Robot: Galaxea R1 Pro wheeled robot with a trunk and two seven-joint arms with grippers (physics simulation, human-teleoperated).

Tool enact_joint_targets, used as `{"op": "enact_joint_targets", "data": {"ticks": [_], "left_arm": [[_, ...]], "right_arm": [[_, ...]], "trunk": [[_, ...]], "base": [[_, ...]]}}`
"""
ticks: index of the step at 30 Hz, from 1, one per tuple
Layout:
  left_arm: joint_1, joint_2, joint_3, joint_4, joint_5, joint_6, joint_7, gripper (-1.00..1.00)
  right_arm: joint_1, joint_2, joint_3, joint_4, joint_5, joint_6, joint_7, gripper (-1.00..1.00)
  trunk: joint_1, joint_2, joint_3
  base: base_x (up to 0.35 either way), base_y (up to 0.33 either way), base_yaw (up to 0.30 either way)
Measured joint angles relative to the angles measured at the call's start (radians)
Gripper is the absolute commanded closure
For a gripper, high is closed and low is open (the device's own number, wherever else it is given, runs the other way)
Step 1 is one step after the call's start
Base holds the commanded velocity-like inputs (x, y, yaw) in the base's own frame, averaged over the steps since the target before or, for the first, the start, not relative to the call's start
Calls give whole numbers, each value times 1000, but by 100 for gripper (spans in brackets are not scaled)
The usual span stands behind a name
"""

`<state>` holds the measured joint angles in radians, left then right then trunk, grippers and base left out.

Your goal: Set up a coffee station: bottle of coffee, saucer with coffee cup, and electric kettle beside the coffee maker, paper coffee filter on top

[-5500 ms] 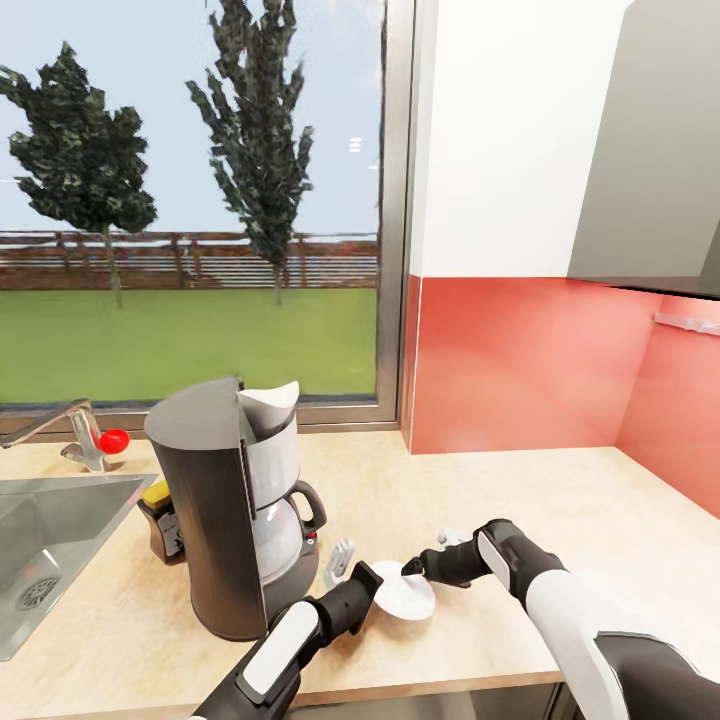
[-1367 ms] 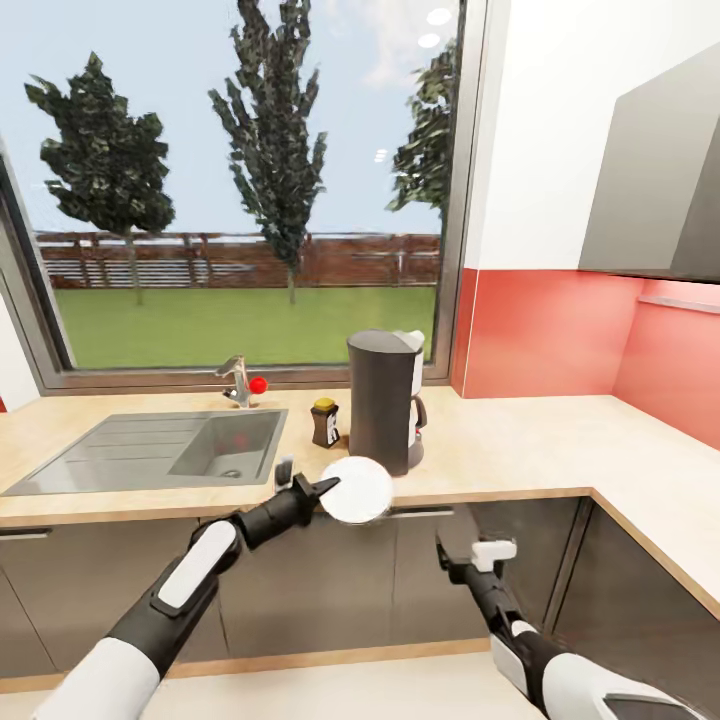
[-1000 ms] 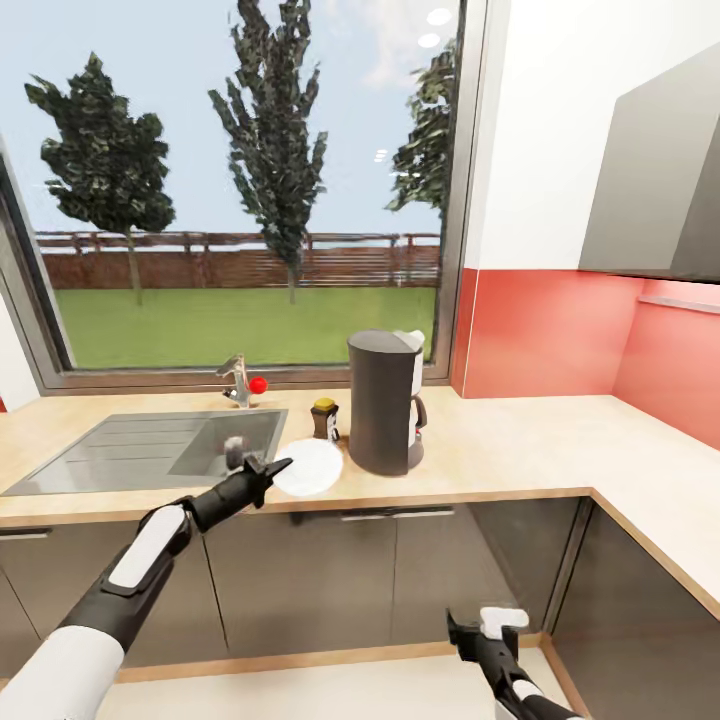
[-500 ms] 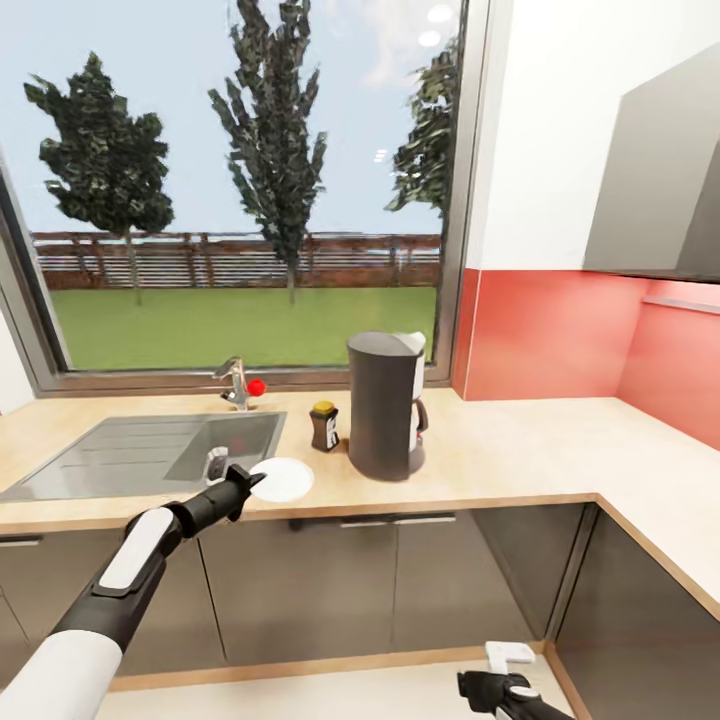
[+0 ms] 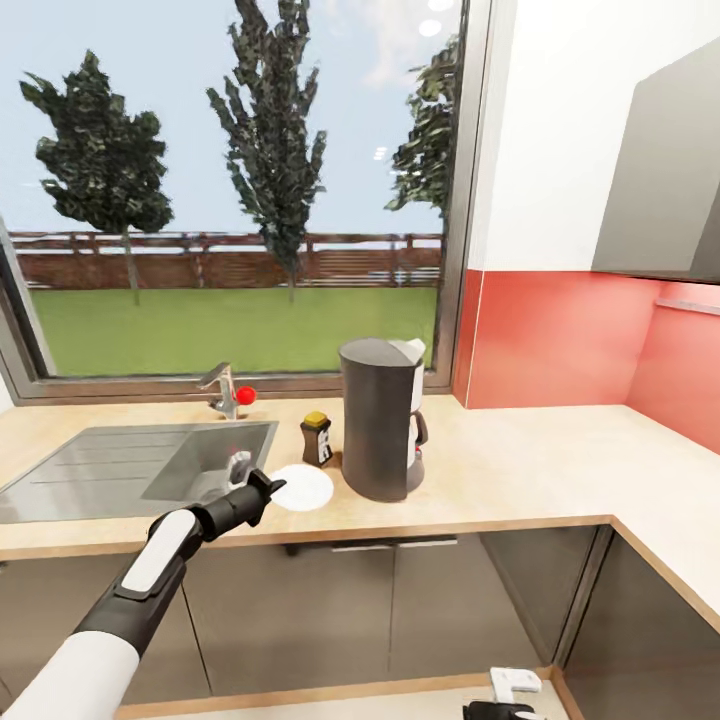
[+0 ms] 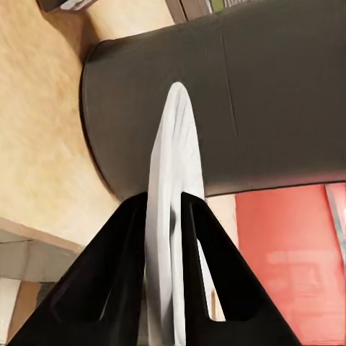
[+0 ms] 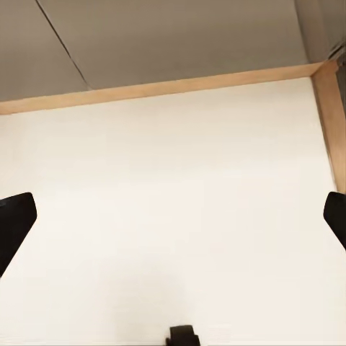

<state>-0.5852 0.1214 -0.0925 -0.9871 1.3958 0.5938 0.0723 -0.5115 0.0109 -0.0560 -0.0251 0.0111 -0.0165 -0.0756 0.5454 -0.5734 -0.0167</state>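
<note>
Saucer's by the machine

I've got the white saucer (image 5: 302,487) pinched, over the countertop (image 5: 520,470) beside the coffee maker (image 5: 378,418); coffee bottle (image 5: 316,439) behind.

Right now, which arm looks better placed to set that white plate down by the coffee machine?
Left. Its pincer already grips the saucer over the countertop beside the coffee maker; the right pincer hangs low near the floor.

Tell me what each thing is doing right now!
saucer: gripped by its edge, over the countertop
left gripper: shut on the saucer
right gripper: open, hanging low near the floor
coffee maker: upright on the countertop
paper coffee filter: on top of the coffee maker
bottle of coffee: upright, yellow cap on
</note>
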Motion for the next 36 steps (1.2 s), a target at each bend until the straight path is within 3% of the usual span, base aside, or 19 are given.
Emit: {"op": "enact_joint_targets", "data": {"ticks": [6, 16, 22, 28, 30, 31, 32, 36], "left_arm": [[1, -4, -10, 41, -1, -81, -3, 100], [5, -4, -11, 52, -1, -85, -3, 100], [57, -5, -10, 63, -2, -88, -9, 100], [67, -6, -11, 80, -6, -113, -5, 100], [67, -6, -11, 99, -27, -146, -7, 100], [67, -6, -9, 119, -69, -169, -10, 100], [67, -6, -8, 124, -81, -174, -11, 100], [67, -7, -8, 131, -100, -182, -12, 100]], "right_arm": [[14, -3, 0, 0, 0, 0, 0, -100], [17, -4, 0, 0, 0, 0, 0, -100], [18, -4, 0, 0, 0, 0, 0, -100], [18, -4, 0, 0, 1, 0, 0, -100], [18, -4, 0, 0, 0, 0, 0, -100], [18, -4, 0, 0, 0, 0, 0, -100], [18, -4, 0, 0, 0, 0, 0, -100], [19, -4, 0, 0, 0, 0, 0, -100]], "trunk": [[-1, 0, 0], [0, 0, 0], [0, 0, 0], [0, 0, 0], [0, 0, 0], [0, 0, 0], [0, 0, 0], [0, 0, 0]], "base": [[184, 0, 0], [56, 0, 0], [0, 0, 0], [7, 0, 0], [122, 0, 0], [192, 0, 0], [193, 0, 0], [81, 0, 0]]}}
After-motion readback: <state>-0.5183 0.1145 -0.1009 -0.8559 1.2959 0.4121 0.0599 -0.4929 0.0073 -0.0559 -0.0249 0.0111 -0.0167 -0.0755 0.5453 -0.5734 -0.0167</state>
